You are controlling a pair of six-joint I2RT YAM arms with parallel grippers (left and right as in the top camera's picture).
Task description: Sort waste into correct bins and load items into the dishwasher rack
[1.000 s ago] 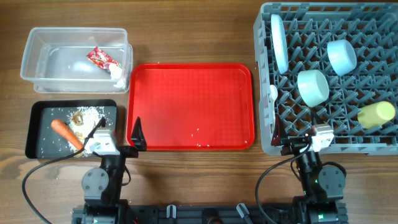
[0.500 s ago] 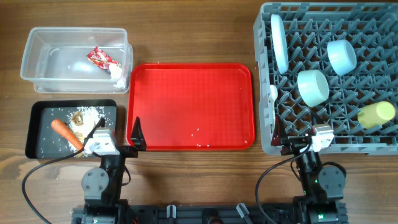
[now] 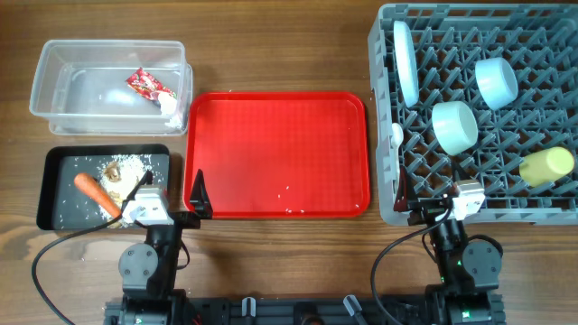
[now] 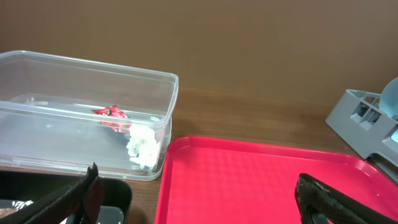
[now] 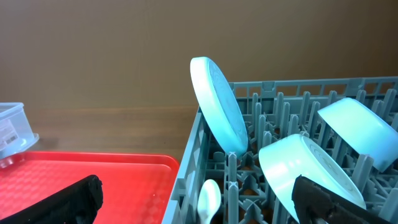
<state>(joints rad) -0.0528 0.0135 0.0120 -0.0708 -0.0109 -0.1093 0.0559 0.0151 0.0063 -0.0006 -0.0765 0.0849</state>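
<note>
The grey dishwasher rack (image 3: pixel 542 203) holds an upright light blue plate (image 3: pixel 405 61), two light blue bowls (image 3: pixel 454 126) (image 3: pixel 497 81), a yellow cup (image 3: pixel 546 166) and a white spoon (image 3: pixel 396 135). The clear tub (image 3: pixel 54 63) holds the red-and-white wrapper (image 3: pixel 149 86) and white tissue (image 3: pixel 169 106). The black tray (image 3: pixel 54 190) holds the carrot (image 3: pixel 95 194) and beige scraps (image 3: pixel 126 167). My left gripper (image 3: pixel 172 197) is open and empty at the red tray's near-left corner. My right gripper (image 3: pixel 432 206) is open and empty at the rack's near edge. The plate (image 5: pixel 217 106), bowls (image 5: pixel 311 171) and spoon (image 5: pixel 208 199) show in the right wrist view.
A flat red serving tray (image 3: pixel 277 153) lies in the middle with a few white crumbs (image 3: pixel 288 190) near its front edge. No crumbs lie on the wood in front of the black tray. Both arm bases stand at the table's near edge.
</note>
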